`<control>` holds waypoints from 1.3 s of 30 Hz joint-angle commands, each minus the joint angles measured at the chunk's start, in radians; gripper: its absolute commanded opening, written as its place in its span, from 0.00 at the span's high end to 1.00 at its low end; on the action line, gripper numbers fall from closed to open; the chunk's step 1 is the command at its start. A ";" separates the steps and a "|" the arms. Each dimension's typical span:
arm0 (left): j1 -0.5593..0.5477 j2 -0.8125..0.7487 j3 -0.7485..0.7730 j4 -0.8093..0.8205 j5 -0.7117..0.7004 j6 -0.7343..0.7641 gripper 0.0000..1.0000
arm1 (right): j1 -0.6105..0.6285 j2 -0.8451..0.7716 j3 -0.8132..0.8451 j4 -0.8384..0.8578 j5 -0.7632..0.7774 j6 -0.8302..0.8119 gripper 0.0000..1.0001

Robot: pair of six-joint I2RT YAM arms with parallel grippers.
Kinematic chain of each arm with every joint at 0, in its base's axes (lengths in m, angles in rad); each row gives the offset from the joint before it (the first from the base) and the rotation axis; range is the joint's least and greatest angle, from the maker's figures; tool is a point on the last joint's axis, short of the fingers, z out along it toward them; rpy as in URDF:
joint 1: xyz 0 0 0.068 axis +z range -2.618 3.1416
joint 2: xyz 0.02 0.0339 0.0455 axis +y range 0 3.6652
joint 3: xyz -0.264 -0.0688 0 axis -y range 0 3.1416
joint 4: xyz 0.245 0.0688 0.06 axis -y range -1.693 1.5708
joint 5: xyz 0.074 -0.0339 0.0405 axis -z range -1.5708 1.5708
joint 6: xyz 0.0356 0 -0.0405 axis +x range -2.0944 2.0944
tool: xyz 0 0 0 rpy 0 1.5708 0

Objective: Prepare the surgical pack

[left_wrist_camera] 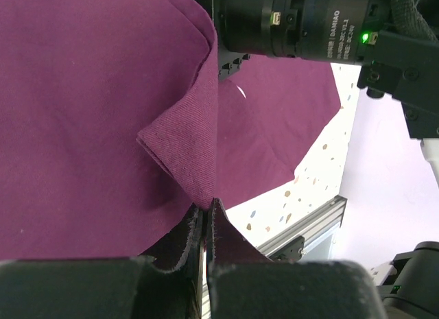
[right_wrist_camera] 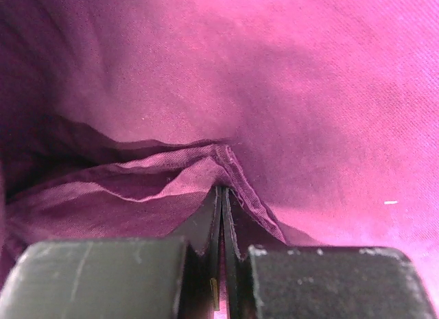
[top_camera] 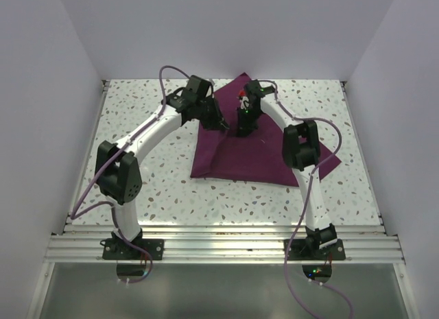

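Cloth check: surgical pack (top_camera: pixel 236 161), maroon sheet partly folded, lies mid-to-far on the speckled table (top_camera: pixel 137 113).
Judged light, limp, grippy weave that drapes and creases, so best taken by hem or fold ridge. Left gripper (left_wrist_camera: pixel 206 210) is pinched tight on a raised fold and right gripper (right_wrist_camera: pixel 223 192) is clamped on the hemmed edge, both above the table's middle.

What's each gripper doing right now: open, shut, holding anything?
Left gripper: shut, pinching a fold of the maroon cloth sheet.
Right gripper: shut, pinching a hemmed edge of the same sheet.
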 commanded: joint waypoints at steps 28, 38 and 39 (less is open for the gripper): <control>-0.070 0.327 0.196 0.095 0.175 0.015 0.77 | -0.250 -0.065 -0.010 0.026 -0.132 0.142 1.00; -0.015 0.128 0.138 0.032 0.091 0.181 0.35 | -0.254 -0.183 -0.041 -0.037 -0.070 0.067 1.00; -0.003 0.073 0.100 0.040 0.079 0.187 0.36 | -0.248 -0.210 -0.054 -0.037 -0.069 0.067 1.00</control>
